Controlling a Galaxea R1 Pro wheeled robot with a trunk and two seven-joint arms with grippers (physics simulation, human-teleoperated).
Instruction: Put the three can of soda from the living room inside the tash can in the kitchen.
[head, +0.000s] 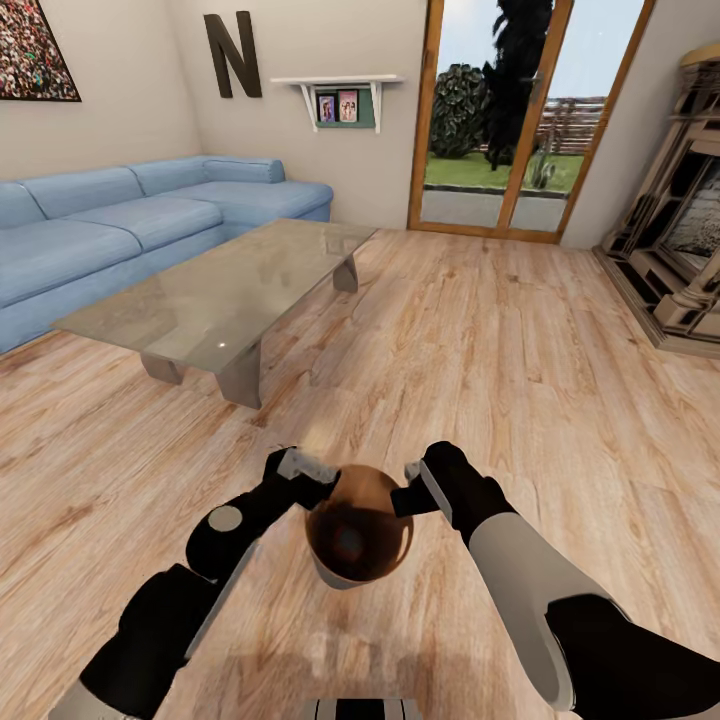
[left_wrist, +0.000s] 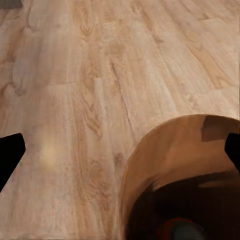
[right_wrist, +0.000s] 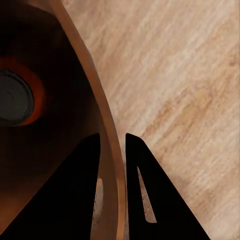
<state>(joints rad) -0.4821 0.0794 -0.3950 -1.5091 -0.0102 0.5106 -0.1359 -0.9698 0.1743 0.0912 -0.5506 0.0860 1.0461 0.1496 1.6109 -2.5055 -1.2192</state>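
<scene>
Robot is in the living room: blue sofa (head: 130, 225) at left, glass coffee table (head: 225, 290) beside it with no cans visible on top, glass doors (head: 510, 115) behind, fireplace (head: 675, 235) at right. Left gripper (head: 305, 478) sits at the left side of the trash can (head: 358, 535) rim; left wrist view has its fingertips (left_wrist: 10, 152) wide apart with the rim between them, so it reads as spread, not clamping. Trash can is held up in front of the trunk over the wood floor (head: 480, 350). Right gripper (head: 418, 488) is pinching the can wall, one finger (right_wrist: 75, 195) inside and one outside. One orange soda can (right_wrist: 15, 97) lies at the bottom. Judgement: at least one of three is in; the other two I can't see, and the bin isn't in the kitchen yet
</scene>
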